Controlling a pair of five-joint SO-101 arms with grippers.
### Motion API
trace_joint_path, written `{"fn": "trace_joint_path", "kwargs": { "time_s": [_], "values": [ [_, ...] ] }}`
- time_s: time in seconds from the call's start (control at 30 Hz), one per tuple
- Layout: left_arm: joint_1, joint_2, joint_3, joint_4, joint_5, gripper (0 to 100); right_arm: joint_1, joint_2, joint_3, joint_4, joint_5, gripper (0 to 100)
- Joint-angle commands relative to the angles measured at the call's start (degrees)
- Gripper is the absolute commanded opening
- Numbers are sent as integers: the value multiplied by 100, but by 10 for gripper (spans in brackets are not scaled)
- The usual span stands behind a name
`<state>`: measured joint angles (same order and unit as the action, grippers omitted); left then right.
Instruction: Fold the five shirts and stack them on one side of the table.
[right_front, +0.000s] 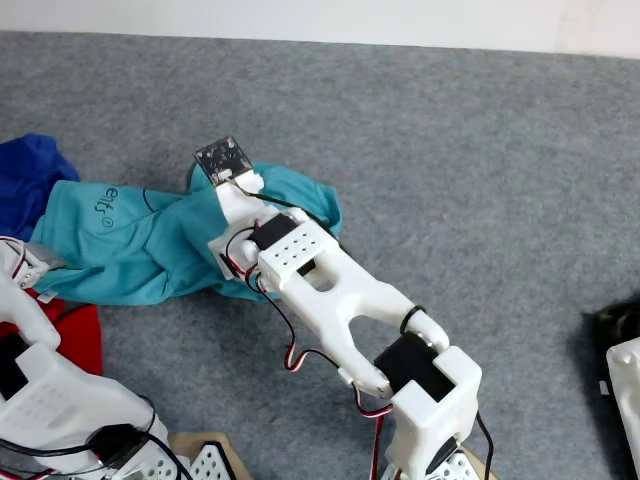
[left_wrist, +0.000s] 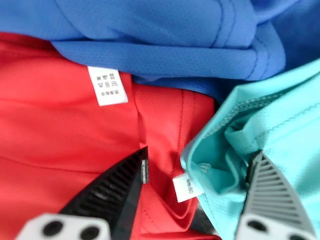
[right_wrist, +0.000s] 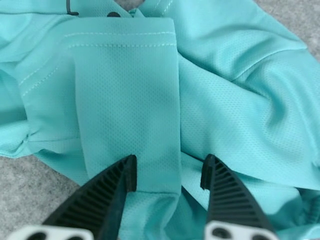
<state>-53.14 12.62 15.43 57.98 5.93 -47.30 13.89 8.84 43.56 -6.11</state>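
The crumpled teal mesh shirt (right_front: 130, 245) lies at the high view's left on the grey felt surface (right_front: 470, 150), against a red shirt (left_wrist: 60, 150) and a blue shirt (left_wrist: 175, 35). The right end effector (right_wrist: 169, 167) hangs over its flattened sleeve, jaws apart astride it, likely to pinch it. The left end effector (left_wrist: 201, 155), also apart, straddles the teal hem beside the red.
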Motion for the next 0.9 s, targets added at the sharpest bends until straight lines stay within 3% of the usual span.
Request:
{"fn": "trace_joint_path", "kwargs": {
  "time_s": [0.0, 0.3, 0.5, 0.87],
  "values": [
    [-57, -75, -215, -35, -53, 319, -57, -75, -189, -101, -26, 220],
    [-224, -611, -154, -35, -53, 315, -57, -75, -189, -101, -53, 220],
    [-92, -523, -154, -70, -70, 175, -57, -75, -189, -101, -62, 220],
    [497, -171, -154, -70, -70, 175, -57, -75, -189, -101, -62, 220]
  ]
}}
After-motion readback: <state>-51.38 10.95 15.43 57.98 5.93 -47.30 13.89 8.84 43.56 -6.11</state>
